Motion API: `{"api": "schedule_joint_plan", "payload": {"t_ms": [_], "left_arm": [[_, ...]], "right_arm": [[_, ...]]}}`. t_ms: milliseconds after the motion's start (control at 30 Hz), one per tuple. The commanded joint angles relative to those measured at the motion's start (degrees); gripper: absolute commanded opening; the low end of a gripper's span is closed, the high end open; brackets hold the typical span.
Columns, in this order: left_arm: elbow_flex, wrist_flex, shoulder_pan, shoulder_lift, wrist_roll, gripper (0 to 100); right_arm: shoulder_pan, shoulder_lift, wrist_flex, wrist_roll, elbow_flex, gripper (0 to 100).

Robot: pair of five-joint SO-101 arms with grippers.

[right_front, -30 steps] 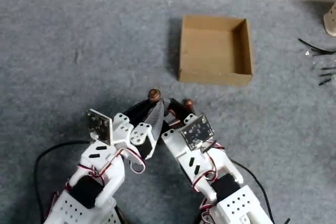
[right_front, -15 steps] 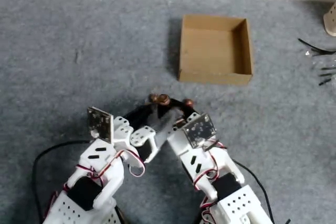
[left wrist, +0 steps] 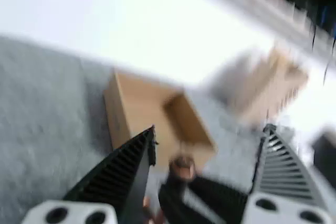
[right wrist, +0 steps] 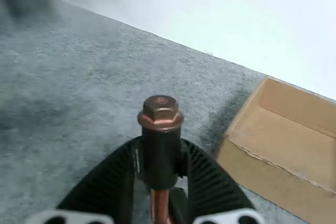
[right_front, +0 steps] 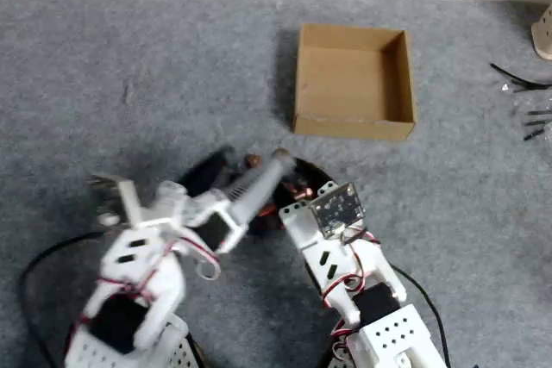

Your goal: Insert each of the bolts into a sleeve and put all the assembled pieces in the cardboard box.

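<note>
My right gripper (right wrist: 160, 153) is shut on a black sleeve (right wrist: 159, 153) held upright, and a copper bolt (right wrist: 160, 113) sits in it with its hex head on top. In the left wrist view my left gripper (left wrist: 210, 132) is open, its dark fingers (left wrist: 126, 166) spread wide on either side of that bolted sleeve (left wrist: 182, 169) without touching it. In the high view both grippers meet near the table's middle, the left gripper (right_front: 259, 185) beside the right gripper (right_front: 297, 189). The open cardboard box (right_front: 354, 82) lies just beyond them and holds nothing; its brown wall (right wrist: 294, 150) is close by.
Grey carpet covers the table. Black cable ties and small parts (right_front: 526, 109) lie at the right edge, with a white object (right_front: 543, 32) at the far right corner. A black cable (right_front: 34, 265) loops by the left arm's base.
The left arm brought a bolt to the right gripper's sleeve, then let go and rose a little with its fingers open. The right arm barely moved.
</note>
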Motion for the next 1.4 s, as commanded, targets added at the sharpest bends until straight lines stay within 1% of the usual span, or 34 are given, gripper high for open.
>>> {"api": "schedule_joint_plan", "payload": {"t_ms": [0,100,167,233,300,333,400,467,500,600,667,733,867,1000,1067,1133,1267,1367], "left_arm": [[-3.1,5.2,-2.2,-0.1,1.3,30],[3.6,4.8,-2.5,0.0,0.4,30],[7.3,2.5,-2.4,0.0,-3.6,26],[9.5,0.4,-2.5,-0.1,-6.8,17],[10.9,-1.6,-2.6,-0.1,-9.2,4],[11.4,-2.8,-2.6,-0.1,-10.5,0],[13.5,-5.0,-2.9,-0.1,-12.3,4],[15.3,-7.2,-5.8,-0.1,-15.5,2],[15.8,-8.2,-7.7,0.0,-18.6,1],[16.5,-8.5,-13.6,0.2,-29.9,1],[18.2,-8.4,-15.0,0.2,-36.5,1],[18.3,-6.8,-15.1,0.5,-40.8,1],[18.3,-5.7,-15.2,0.7,-42.4,1],[18.3,-5.6,-15.2,0.8,-42.4,1],[18.3,-5.6,-15.2,0.8,-42.4,1],[18.3,-5.6,-15.2,1.1,-42.4,1],[18.3,-5.9,-15.2,2.3,-42.5,1],[18.3,-5.9,-15.2,2.8,-42.5,1]], "right_arm": [[2.5,-0.8,-0.7,0.1,6.7,0.5],[2.7,-0.7,-0.7,0.1,6.7,0.5],[2.8,-0.6,-0.4,0.1,6.7,0.5],[3.6,-0.5,-0.2,0.1,6.7,0.5],[5.2,-0.5,-0.2,0.1,6.7,0.5],[5.9,-0.5,-0.2,0.1,6.7,0.5],[7.0,-0.5,-0.1,0.1,6.7,0.5],[8.2,-0.4,-0.1,0.1,6.7,0.5],[9.0,-0.4,-0.1,0.1,6.7,0.5],[10.0,-0.5,0.0,0.1,6.7,0.5],[9.9,-0.8,2.7,0.2,6.7,0.5],[10.0,-0.8,7.3,0.2,6.4,0.5],[10.0,-0.3,12.4,0.2,0.3,0.5],[10.0,1.0,13.0,0.3,-3.6,0.5],[10.0,5.1,11.9,0.3,-7.7,0.5],[10.2,12.3,9.6,0.2,-13.4,0.5],[13.0,34.9,5.8,-0.1,-30.5,0.5],[16.1,54.1,5.9,-4.4,-46.4,0.5]]}}
